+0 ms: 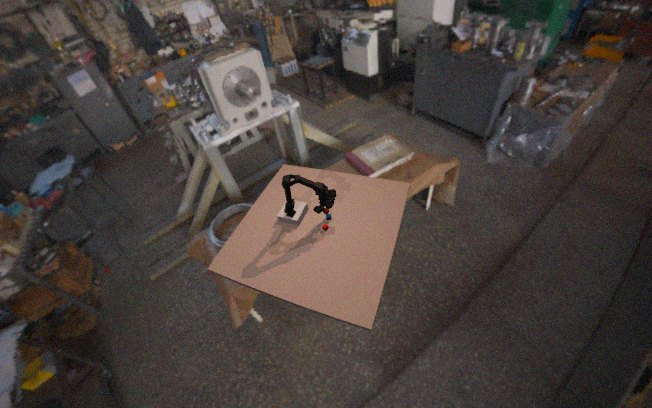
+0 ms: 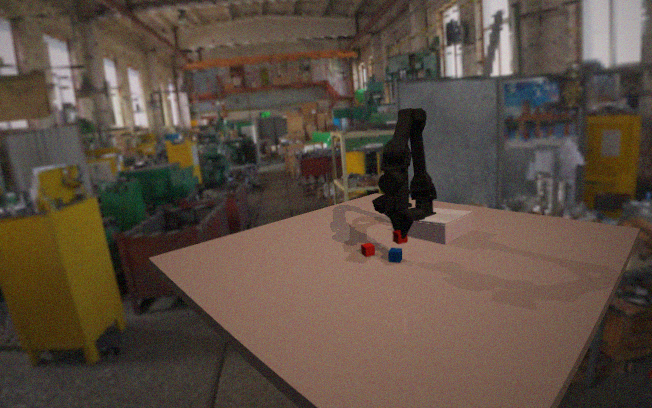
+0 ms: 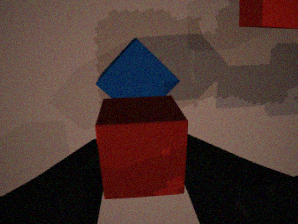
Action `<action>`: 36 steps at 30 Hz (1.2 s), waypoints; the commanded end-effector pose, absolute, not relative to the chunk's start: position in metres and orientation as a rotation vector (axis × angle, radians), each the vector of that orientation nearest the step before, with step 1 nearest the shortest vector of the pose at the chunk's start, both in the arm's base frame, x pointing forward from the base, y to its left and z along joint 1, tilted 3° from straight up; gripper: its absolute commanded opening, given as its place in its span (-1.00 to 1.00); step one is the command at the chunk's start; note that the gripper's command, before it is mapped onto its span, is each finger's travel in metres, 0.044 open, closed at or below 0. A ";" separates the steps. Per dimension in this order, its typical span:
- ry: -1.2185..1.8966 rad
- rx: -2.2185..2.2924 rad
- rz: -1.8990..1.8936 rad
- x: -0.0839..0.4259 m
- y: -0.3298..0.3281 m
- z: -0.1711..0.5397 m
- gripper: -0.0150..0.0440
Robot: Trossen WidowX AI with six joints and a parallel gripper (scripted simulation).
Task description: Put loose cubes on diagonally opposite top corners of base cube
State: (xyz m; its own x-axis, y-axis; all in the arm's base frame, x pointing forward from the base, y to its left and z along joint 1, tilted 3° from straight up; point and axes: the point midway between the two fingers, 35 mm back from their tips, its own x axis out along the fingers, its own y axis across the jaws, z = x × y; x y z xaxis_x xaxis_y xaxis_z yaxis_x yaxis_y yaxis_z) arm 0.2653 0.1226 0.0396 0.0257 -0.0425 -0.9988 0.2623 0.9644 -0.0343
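One hand (image 1: 326, 206) (image 2: 401, 234) (image 3: 141, 145), mine by remote: part-open, clamped on a red cube (image 1: 326, 211) (image 2: 400, 237) (image 3: 142, 159), held above the table (image 1: 345, 265) (image 2: 360, 310) (image 3: 35, 105). One blue cube (image 1: 328, 217) (image 2: 395, 255) (image 3: 137, 72), on the table, apart from my load. One second red cube (image 1: 325, 227) (image 2: 368, 249) (image 3: 280, 13), likewise on the table, near the blue.

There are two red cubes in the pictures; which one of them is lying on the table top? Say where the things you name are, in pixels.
The red cube (image 1: 325, 227) (image 2: 368, 250) (image 3: 280, 13) beside the blue cube (image 1: 328, 217) (image 2: 395, 255) (image 3: 136, 70). The other red cube (image 1: 326, 211) (image 2: 398, 237) (image 3: 142, 160) is gripped between the black fingers, raised off the table.
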 end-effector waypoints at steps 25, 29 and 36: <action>1.537 0.180 -0.242 0.263 0.121 0.017 -0.14; 1.537 0.180 -0.242 0.263 0.121 0.017 -0.14; 1.537 0.180 -0.242 0.263 0.121 0.017 0.20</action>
